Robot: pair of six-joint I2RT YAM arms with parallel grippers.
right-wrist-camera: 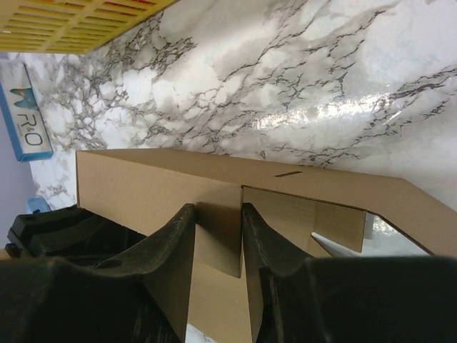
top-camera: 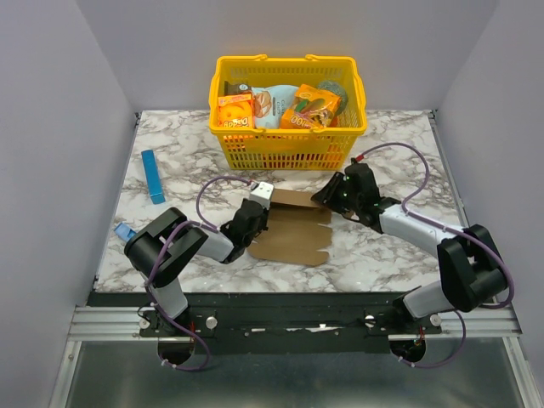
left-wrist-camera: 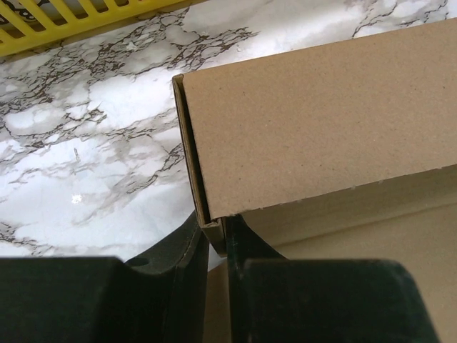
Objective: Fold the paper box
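The paper box (top-camera: 293,234) is a brown cardboard sheet lying mostly flat in the middle of the marble table, with its far part folded up. My left gripper (top-camera: 255,219) is at its left edge. In the left wrist view this gripper (left-wrist-camera: 216,239) is shut on a doubled cardboard edge under the raised panel (left-wrist-camera: 321,121). My right gripper (top-camera: 325,197) is at the sheet's far right corner. In the right wrist view its fingers (right-wrist-camera: 218,236) stand apart on either side of an upright flap of the box (right-wrist-camera: 143,186), with a gap still between them.
A yellow basket (top-camera: 289,140) holding orange snack boxes stands just behind the cardboard. A slim blue box (top-camera: 153,176) lies at the left of the table, and a small light-blue object (top-camera: 124,231) sits near the left front edge.
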